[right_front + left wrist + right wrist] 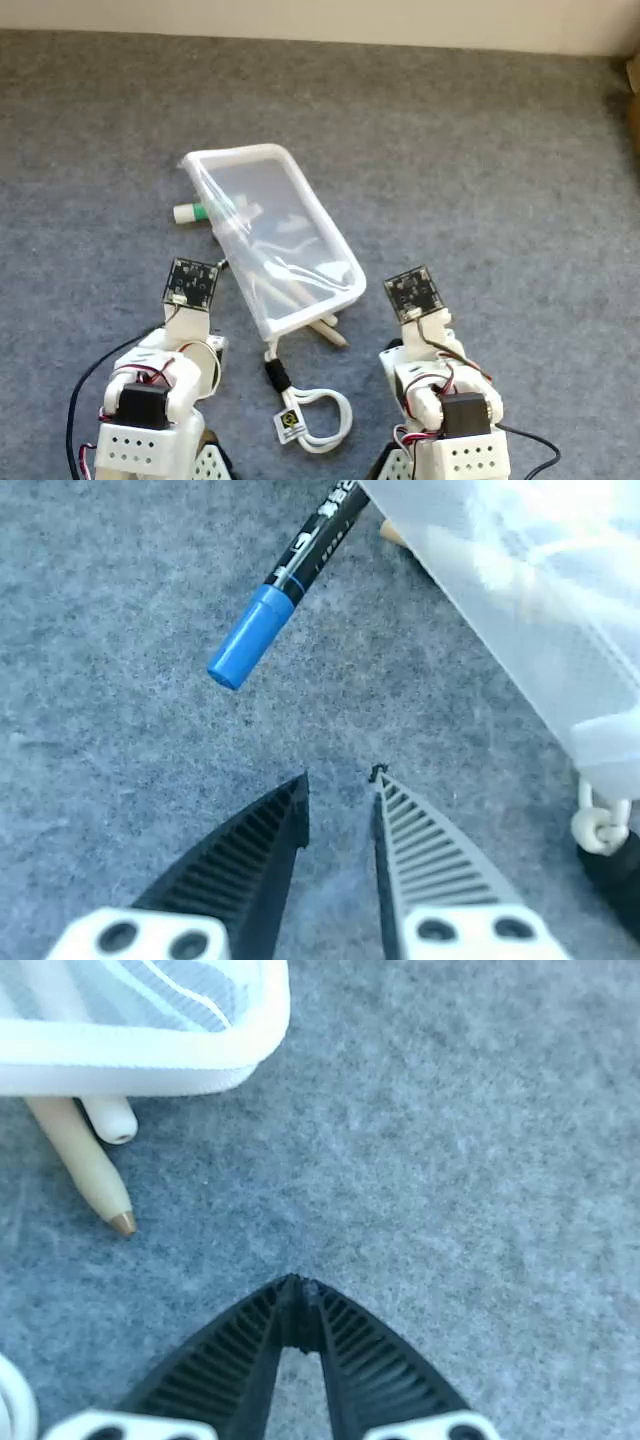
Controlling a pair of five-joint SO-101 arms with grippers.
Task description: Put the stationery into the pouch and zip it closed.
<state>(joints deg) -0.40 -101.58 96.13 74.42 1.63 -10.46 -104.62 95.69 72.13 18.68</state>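
Not far along, I'd say. My left end effector (340,780) is slightly apart, with the blue-capped marker (290,590) just ahead of it, poking out at the pouch (270,235) edge. My right end effector (298,1285) is pinched together and empty, with a beige pen (85,1165) ahead, also sticking out. Packing and zipping are both left.

Translucent pouch (262,180) flat; beige pen (88,1165) sticking past edge.

Small robotics test bench, as far as I can tell.

I'm working over a flat grey felt-like mat (480,150) that covers the table, with a plain cream wall strip (350,18) behind it. The white plastic left arm (160,400) and white plastic right arm (445,410), with bare circuit boards and loose wiring, point to a lab or hobby setup.
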